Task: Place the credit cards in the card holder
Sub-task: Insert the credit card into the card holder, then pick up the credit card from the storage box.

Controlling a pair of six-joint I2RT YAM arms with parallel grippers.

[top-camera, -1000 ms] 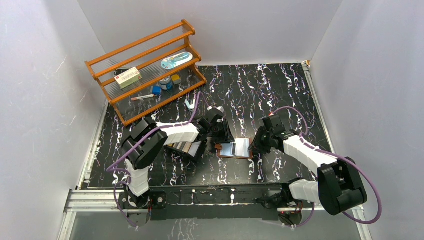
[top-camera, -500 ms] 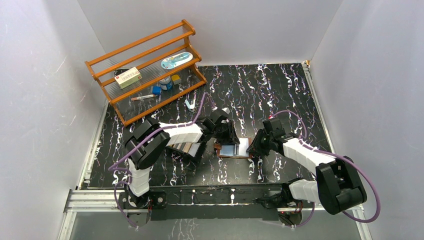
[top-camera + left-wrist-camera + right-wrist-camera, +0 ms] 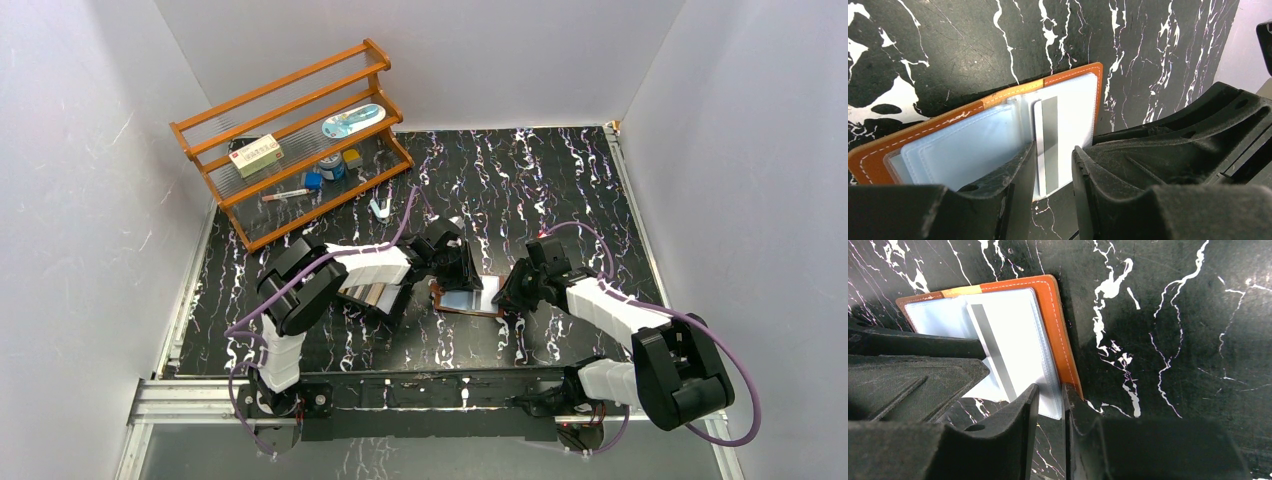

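Note:
The card holder (image 3: 468,298) lies open on the black marbled table, orange-brown cover (image 3: 1068,77) down and pale clear pockets up. A white credit card with a silver-grey stripe (image 3: 1050,135) sits at its right-hand pocket (image 3: 1013,340). My left gripper (image 3: 458,275) hangs low over the inner side of the holder's right-hand pocket, open, its fingertips either side of the card's stripe (image 3: 1054,165). Also open, my right gripper (image 3: 510,292) stands at the holder's right edge. One of its fingertips is on the orange cover, and the pocket's corner lies in the gap (image 3: 1049,395). More credit cards (image 3: 362,294) rest in a black tray.
The black tray (image 3: 395,305) lies just left of the holder, under the left arm. A wooden rack (image 3: 290,140) with a box and small items stands at the back left. A small white and blue object (image 3: 380,208) lies in front of it. Grey walls enclose the table.
My left gripper has moved slightly right over the holder. The right gripper has edged slightly toward the holder. Neither gripper's opening has changed.

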